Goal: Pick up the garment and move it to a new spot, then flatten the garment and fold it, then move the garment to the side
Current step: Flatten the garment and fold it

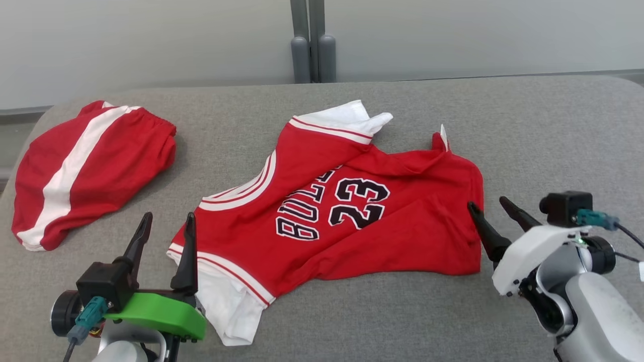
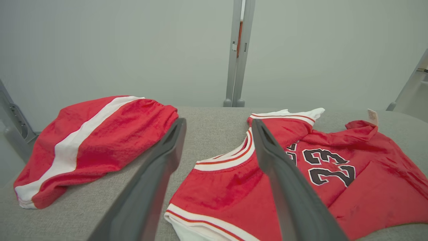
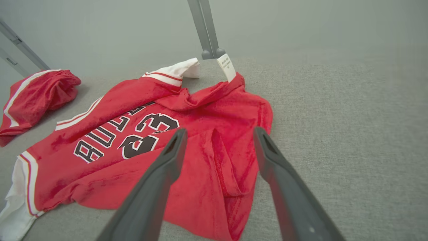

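Grey fabric surface (image 1: 553, 125): carries two garments, with a bare stretch on the robot's right.
Red jersey (image 1: 342, 211): judged to be the task's garment. It lies mid-surface, number side up and rumpled, with one layer folded over along the far edge. Its long axis runs across the robot, from the white-trimmed end at the near left to the plain hem at the right.
Red shorts (image 1: 90, 171): white-striped and bunched at the far left, well apart from the jersey.
Left jaws: apart and empty, set at the jersey's trimmed near-left corner. In the left wrist view that corner shows between the two fingers (image 2: 287, 187). They do not touch the cloth.
Right jaws: apart and empty, at the hem's right edge. In the right wrist view a fold of the hem lies between them.
Tag (image 3: 226, 67): white, standing up at the jersey's far right corner.
Governing relation: each end of the long axis lies just ahead of one arm, and neither arm is clearly nearer. A one-handed pinch, the right arm taking the hem end, looks the apt next move.
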{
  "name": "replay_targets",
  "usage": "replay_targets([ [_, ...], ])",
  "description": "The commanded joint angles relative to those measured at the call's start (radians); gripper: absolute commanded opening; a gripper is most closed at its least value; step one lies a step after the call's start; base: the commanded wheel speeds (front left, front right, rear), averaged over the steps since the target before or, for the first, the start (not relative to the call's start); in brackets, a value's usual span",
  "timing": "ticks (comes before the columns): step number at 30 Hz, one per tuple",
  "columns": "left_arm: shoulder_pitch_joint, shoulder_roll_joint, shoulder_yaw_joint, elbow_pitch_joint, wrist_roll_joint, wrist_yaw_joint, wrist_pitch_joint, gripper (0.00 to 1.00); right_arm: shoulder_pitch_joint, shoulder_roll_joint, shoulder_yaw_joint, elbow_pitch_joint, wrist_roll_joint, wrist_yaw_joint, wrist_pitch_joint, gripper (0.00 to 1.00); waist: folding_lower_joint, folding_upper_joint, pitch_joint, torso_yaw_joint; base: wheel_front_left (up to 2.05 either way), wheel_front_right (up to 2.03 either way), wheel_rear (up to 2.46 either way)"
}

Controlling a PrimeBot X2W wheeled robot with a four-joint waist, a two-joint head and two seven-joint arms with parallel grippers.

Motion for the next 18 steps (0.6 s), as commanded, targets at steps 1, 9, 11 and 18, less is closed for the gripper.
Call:
replay_targets([
  [1,-0.019,-0.004,-0.004,0.008,-0.001,-0.005,0.001,1.00,-0.038,-0.011,0.010,0.029,0.002,-0.001,0.031,1.00,0.0000,0.0000,0.028,0.038,0.00,0.00,0.00],
  [9,-0.045,-0.028,-0.018,0.042,-0.001,-0.022,0.002,1.00,-0.196,-0.036,0.088,0.195,0.060,-0.001,0.216,1.00,0.0000,0.0000,0.066,0.111,0.00,0.00,0.00],
  [11,-0.049,-0.031,-0.022,0.049,-0.001,-0.025,0.003,1.00,-0.217,-0.041,0.093,0.233,0.065,-0.001,0.236,1.00,0.0000,0.0000,0.069,0.125,0.00,0.00,0.00],
  [18,-0.048,-0.033,-0.024,0.070,-0.010,-0.032,0.002,1.00,-0.252,-0.024,0.107,0.331,0.067,-0.001,0.277,0.50,0.0000,0.0000,0.063,0.147,0.00,0.00,0.00],
])
